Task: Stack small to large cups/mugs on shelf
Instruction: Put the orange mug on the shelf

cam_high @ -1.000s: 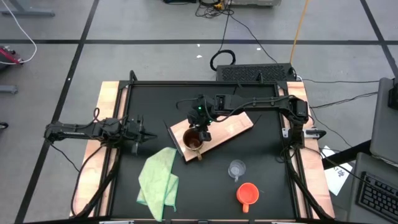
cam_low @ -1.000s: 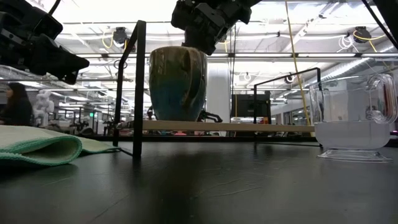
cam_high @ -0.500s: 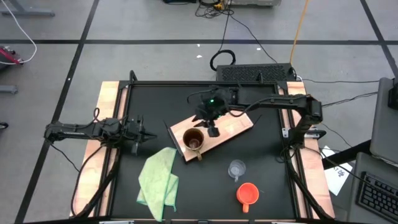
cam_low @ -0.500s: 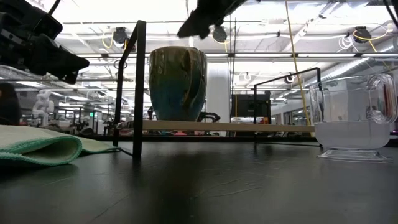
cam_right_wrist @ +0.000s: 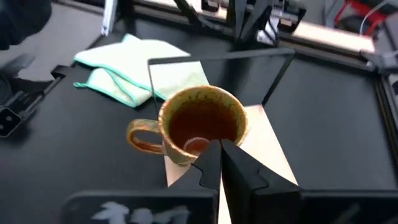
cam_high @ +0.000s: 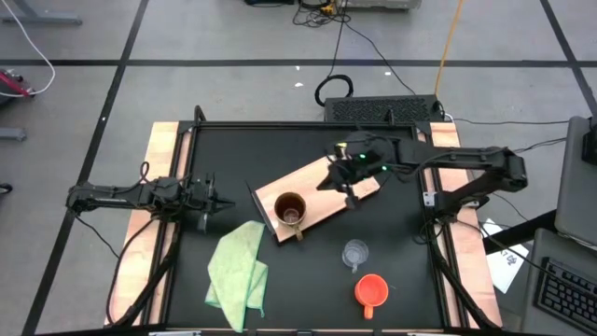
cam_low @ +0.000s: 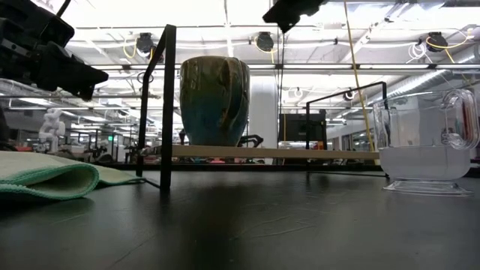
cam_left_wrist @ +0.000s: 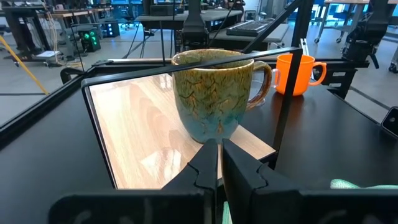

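Observation:
The brown mug (cam_high: 290, 210) stands upright on the near-left end of the light-wood shelf (cam_high: 322, 187), handle toward the near edge. It also shows as brown mug (cam_right_wrist: 202, 124) and brown mug (cam_left_wrist: 217, 93). The clear glass cup (cam_high: 354, 253) and the orange-red mug (cam_high: 371, 290) stand on the table, near and right of the shelf. My right gripper (cam_high: 348, 189) hovers shut above the shelf's right part, right of the brown mug. My left gripper (cam_high: 219, 203) waits shut, left of the shelf, pointing at the brown mug.
A light green cloth (cam_high: 238, 271) lies crumpled near the table's near-left. Thin dark frame posts (cam_low: 166, 105) rise at the shelf's ends. The glass cup (cam_low: 427, 150) stands close before the low camera. Raised rails border the black table top (cam_high: 401, 233).
My right gripper has drawn back from right above the brown mug toward the table's right, rising as it went, and now hangs over the shelf's right part. The brown mug has stayed upright on the shelf. The left arm has kept still.

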You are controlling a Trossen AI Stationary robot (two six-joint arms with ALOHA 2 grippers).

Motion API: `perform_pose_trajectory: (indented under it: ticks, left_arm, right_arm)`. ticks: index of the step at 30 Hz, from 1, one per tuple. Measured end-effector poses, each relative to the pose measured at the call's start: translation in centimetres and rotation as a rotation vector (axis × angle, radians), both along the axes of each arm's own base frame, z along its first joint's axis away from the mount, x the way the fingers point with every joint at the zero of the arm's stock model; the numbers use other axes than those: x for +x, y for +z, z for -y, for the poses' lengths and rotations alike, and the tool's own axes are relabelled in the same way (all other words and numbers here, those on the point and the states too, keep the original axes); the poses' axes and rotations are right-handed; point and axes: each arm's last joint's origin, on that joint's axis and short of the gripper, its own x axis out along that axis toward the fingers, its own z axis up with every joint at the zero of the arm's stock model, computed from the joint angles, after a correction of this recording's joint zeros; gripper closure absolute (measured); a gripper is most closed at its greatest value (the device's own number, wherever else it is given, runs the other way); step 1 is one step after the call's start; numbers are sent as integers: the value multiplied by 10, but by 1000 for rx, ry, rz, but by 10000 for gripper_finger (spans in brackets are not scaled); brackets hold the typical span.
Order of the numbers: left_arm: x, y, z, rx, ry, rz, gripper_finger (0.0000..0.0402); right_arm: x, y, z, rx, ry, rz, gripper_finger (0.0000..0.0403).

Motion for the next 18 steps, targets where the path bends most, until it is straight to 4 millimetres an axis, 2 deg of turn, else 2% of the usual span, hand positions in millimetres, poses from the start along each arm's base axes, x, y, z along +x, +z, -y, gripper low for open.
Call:
perform_pose_trajectory:
  ticks: [8,18]
  left_arm:
    - [0,1,0,-7,1,8,378]
    - [0,1,0,9,5,11,378]
  right_arm:
    - [-39,-14,-18,46,15,81,403]
    - [-75,-26,-49,120,59,158,403]
